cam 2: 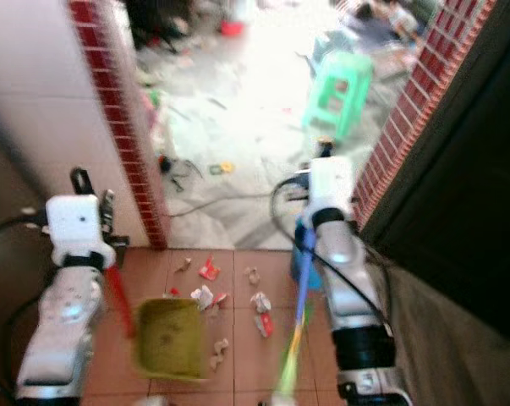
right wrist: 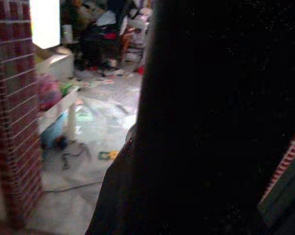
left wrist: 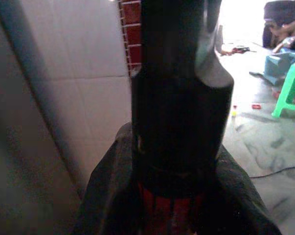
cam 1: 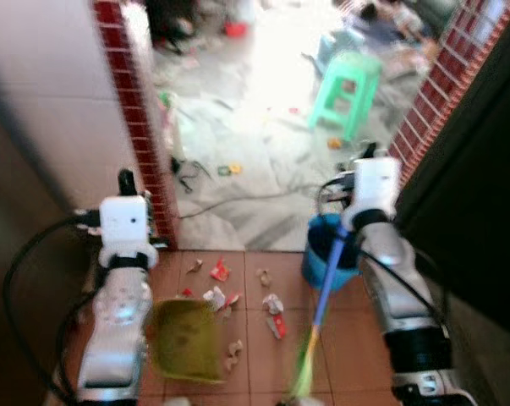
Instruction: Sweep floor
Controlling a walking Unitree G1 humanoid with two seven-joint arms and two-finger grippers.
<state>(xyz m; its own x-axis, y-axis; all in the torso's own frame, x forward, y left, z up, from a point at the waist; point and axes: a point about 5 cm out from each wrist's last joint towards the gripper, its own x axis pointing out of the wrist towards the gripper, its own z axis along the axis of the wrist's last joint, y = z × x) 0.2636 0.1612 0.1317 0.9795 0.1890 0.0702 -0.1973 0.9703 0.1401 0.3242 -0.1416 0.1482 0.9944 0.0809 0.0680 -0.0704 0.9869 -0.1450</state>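
A yellow-green dustpan (cam 1: 185, 338) rests on the brown tiles below my left arm, its red handle (cam 2: 117, 298) running up toward my left gripper (cam 1: 126, 182), which is shut on it. A dark finger (left wrist: 176, 98) blocks most of the left wrist view, with a bit of red beneath it. My right gripper (cam 1: 366, 154) is shut on the blue handle (cam 1: 329, 271) of a broom. Its blurred green bristles (cam 1: 304, 372) touch the floor near my feet. Scraps of paper and red litter (cam 1: 229, 296) lie between dustpan and broom.
A blue bucket (cam 1: 322, 252) stands beside the broom at the tile step. Beyond it lie a cluttered grey floor with a cable (cam 1: 238, 201) and a green stool (cam 1: 349, 89). A brick-edged wall (cam 1: 140, 127) stands left; a brick pillar (cam 1: 432, 93) and a dark panel (cam 1: 483, 186) stand right.
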